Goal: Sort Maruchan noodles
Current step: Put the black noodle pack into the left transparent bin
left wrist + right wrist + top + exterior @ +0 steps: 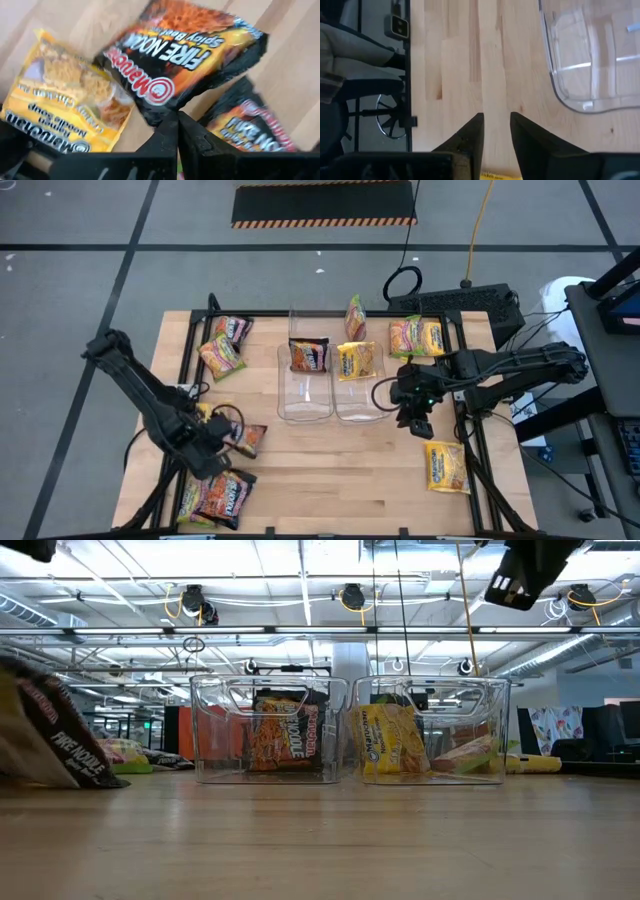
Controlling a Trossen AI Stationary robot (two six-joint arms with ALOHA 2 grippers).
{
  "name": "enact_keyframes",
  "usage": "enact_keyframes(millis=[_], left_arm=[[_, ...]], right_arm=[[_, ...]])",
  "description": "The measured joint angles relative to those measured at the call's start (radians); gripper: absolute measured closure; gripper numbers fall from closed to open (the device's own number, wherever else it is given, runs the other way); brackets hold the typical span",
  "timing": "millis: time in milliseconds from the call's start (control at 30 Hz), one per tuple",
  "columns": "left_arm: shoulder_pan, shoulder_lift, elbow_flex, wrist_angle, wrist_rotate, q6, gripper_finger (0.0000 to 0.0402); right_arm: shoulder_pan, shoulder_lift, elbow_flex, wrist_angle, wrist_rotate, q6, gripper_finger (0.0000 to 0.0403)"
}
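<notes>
Near the table's front-left, left hand [177,131] is shut above a dark packet [186,55] (right hand [496,131] apart).

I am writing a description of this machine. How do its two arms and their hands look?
Both arms are dark, almost black, built of slim jointed segments with black cables along them. The left hand and right hand each end in two flat, wedge-shaped black fingers. A small green light glows near the right wrist.

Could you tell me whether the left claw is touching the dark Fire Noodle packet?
Not touching: in the left wrist view, the left claw has pinched shut above the dark Fire Noodle packet.
</notes>
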Motion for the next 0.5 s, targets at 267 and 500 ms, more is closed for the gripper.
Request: enact_keyframes(millis=[267, 500], left_arm=[[0.052, -0.013, 0.071, -0.076, -0.045, 0.063, 0.0401], [0.098, -0.013, 0.109, -0.073, -0.076, 0.095, 0.0401]], right_arm=[[0.000, 0.000, 0.000, 0.106, 0.000, 0.000, 0.0335], [0.000, 0.000, 0.000, 0.193, 0.000, -0.002, 0.0335]])
